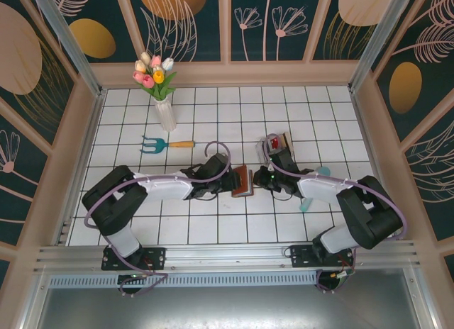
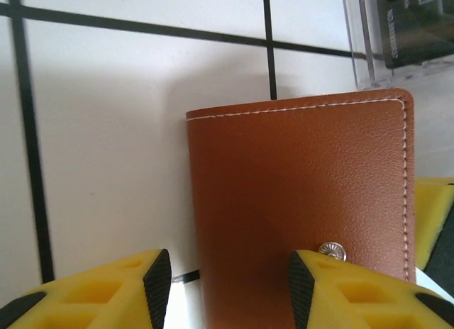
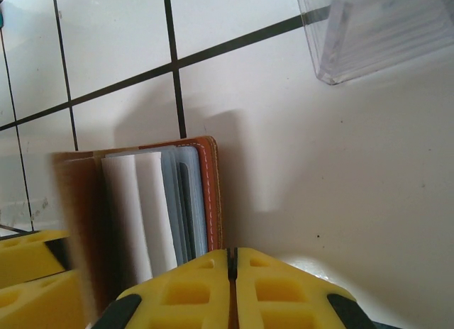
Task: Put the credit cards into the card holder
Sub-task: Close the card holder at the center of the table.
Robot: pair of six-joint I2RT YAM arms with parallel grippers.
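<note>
The card holder [image 1: 242, 180], a brown leather wallet, lies mid-table between both grippers. Its outer cover with a metal snap [image 2: 332, 250] faces the left wrist camera [image 2: 298, 201]. My left gripper [image 1: 231, 180] is open: its fingertips [image 2: 229, 286] straddle the wallet's left edge, one pad over the tile and the other over the leather. In the right wrist view the wallet [image 3: 210, 187] stands open, showing clear sleeves. My right gripper [image 3: 232, 261] is shut on its brown flap edge [image 1: 258, 179]. The credit cards [image 1: 278, 142], red and dark, sit in a clear rack [image 2: 397, 31] behind it.
A white vase of tulips [image 1: 164, 106] stands at the back left. A teal garden fork with an orange handle [image 1: 167, 143] lies in front of it. A teal tool [image 1: 316, 174] lies under the right arm. The clear rack [image 3: 383, 31] is close behind the wallet.
</note>
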